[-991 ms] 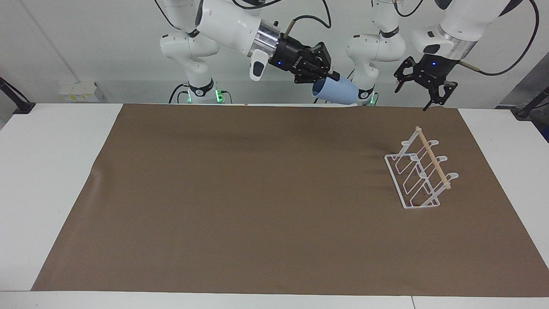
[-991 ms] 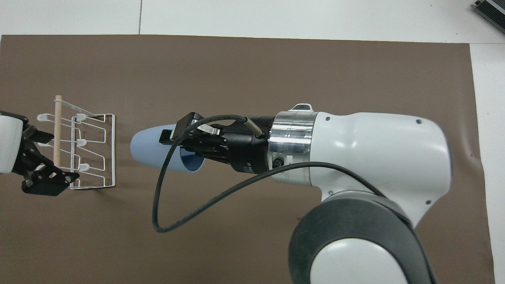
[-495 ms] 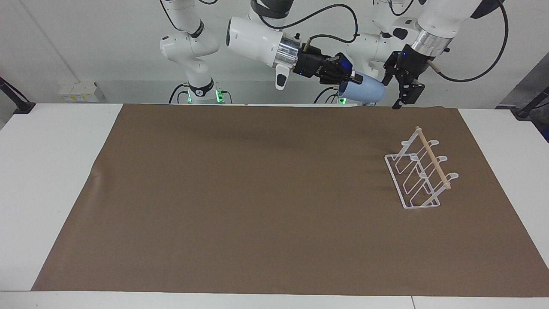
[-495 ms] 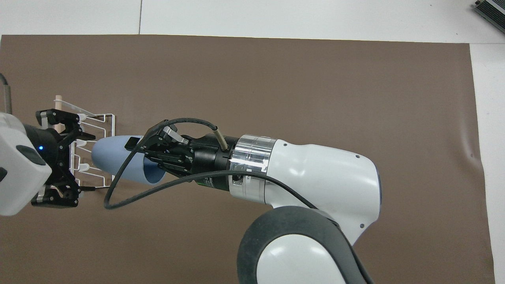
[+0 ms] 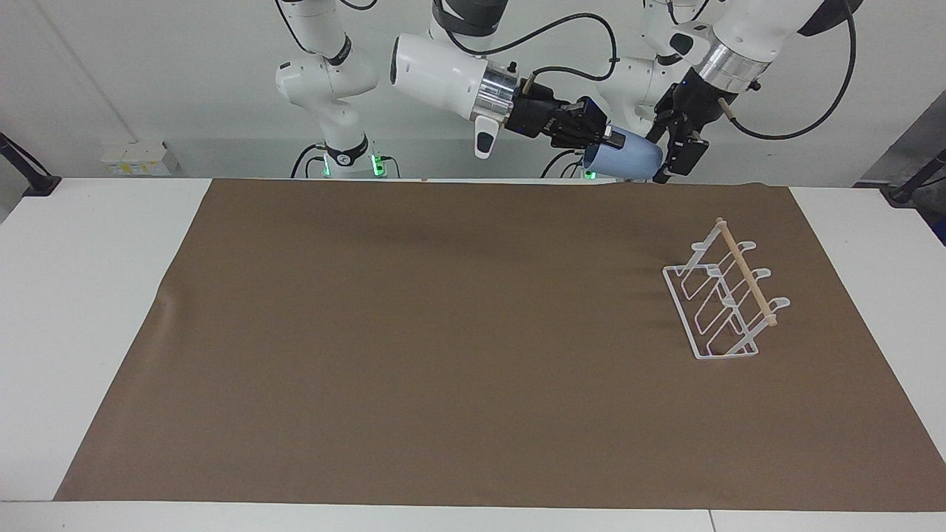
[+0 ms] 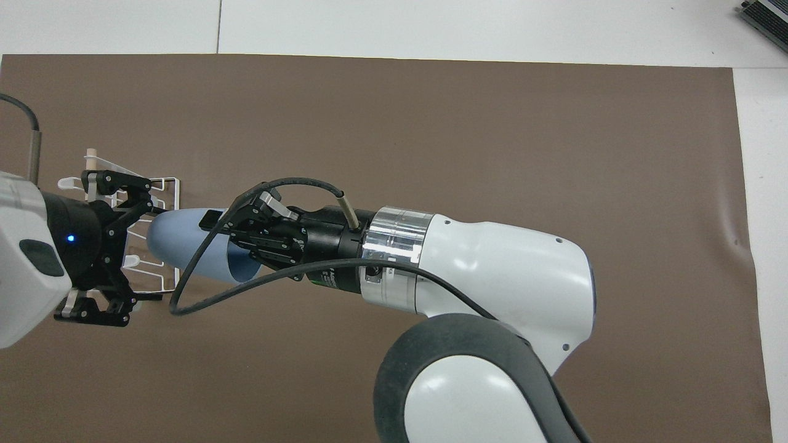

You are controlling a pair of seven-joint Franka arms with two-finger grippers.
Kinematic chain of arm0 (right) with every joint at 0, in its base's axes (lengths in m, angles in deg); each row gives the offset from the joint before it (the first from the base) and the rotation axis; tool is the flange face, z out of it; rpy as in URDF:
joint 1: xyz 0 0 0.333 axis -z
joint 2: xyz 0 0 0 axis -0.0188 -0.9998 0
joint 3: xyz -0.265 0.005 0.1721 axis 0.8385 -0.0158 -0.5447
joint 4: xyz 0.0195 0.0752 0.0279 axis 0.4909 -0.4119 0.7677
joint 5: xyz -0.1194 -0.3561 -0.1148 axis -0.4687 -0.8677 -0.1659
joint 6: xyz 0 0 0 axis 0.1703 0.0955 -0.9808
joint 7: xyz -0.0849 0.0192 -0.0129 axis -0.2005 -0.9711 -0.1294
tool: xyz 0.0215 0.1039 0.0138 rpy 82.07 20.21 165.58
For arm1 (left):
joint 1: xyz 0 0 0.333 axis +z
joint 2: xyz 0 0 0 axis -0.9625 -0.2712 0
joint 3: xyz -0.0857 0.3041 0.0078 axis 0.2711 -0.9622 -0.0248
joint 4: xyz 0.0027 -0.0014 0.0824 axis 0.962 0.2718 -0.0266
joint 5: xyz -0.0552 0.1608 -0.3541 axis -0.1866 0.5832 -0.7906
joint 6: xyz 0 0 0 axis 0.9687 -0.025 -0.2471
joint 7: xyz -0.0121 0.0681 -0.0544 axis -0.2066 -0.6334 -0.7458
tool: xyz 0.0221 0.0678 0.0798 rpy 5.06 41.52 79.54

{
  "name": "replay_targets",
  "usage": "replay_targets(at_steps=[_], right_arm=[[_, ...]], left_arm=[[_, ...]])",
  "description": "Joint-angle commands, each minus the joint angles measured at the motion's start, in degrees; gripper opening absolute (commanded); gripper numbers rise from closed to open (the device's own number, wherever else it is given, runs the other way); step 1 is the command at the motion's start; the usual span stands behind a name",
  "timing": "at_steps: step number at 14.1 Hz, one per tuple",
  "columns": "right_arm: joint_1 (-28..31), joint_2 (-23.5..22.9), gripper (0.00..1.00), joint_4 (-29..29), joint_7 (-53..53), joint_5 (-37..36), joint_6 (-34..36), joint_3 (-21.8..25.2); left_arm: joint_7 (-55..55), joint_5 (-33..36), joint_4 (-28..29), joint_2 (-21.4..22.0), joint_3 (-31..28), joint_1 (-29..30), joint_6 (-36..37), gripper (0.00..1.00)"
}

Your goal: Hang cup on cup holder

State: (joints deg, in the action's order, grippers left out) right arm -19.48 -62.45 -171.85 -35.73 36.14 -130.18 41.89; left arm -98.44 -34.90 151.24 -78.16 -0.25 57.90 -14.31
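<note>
My right gripper point(image 5: 600, 140) point(image 6: 229, 236) is shut on the rim of the light-blue cup point(image 5: 624, 158) point(image 6: 181, 241), one finger inside and one outside. It holds the cup on its side in the air above the brown mat, closed bottom toward the left arm. My left gripper point(image 5: 669, 164) point(image 6: 134, 255) is open, right at the cup's bottom with a finger on either side of it. Whether it touches the cup I cannot tell. The white wire cup holder point(image 5: 728, 297) point(image 6: 167, 184) with its wooden dowel stands empty on the mat toward the left arm's end. From overhead the left gripper covers part of it.
The brown mat point(image 5: 443, 332) covers most of the white table point(image 5: 81, 295). A black cable point(image 6: 203, 295) loops down from the right wrist. Black clamps point(image 5: 26, 174) sit at the table's corners near the robots. A grey device point(image 6: 766, 15) lies at a corner farthest from the robots.
The right gripper carried the cup toward the left arm's end. The left gripper turned and closed in on the cup's bottom, jaws still open.
</note>
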Motion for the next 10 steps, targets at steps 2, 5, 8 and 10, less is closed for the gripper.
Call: replay_targets(at_steps=[2,5,8,10], right_arm=[[0.3,-0.1,0.0,0.1,-0.4,1.3,-0.6,-0.2],[0.2,-0.1,0.0,-0.1,-0.4,1.3,-0.6,-0.2],[0.1,-0.1,0.0,-0.1,-0.4,1.3,-0.6,-0.2],[0.0,-0.1,0.0,-0.1,-0.4,1.3,-0.6,-0.2]], left_arm=[[-1.1,-3.5,0.0,0.5,0.0,-0.9,-5.5,1.0],[-0.1,-5.5,0.4,0.5,0.9,-1.2,-6.8,1.0],[2.7,-5.4,1.7,0.8,3.1,-1.2,-9.1,1.0],[2.7,-5.3,3.3,1.4,3.3,-1.2,-10.7,1.0]])
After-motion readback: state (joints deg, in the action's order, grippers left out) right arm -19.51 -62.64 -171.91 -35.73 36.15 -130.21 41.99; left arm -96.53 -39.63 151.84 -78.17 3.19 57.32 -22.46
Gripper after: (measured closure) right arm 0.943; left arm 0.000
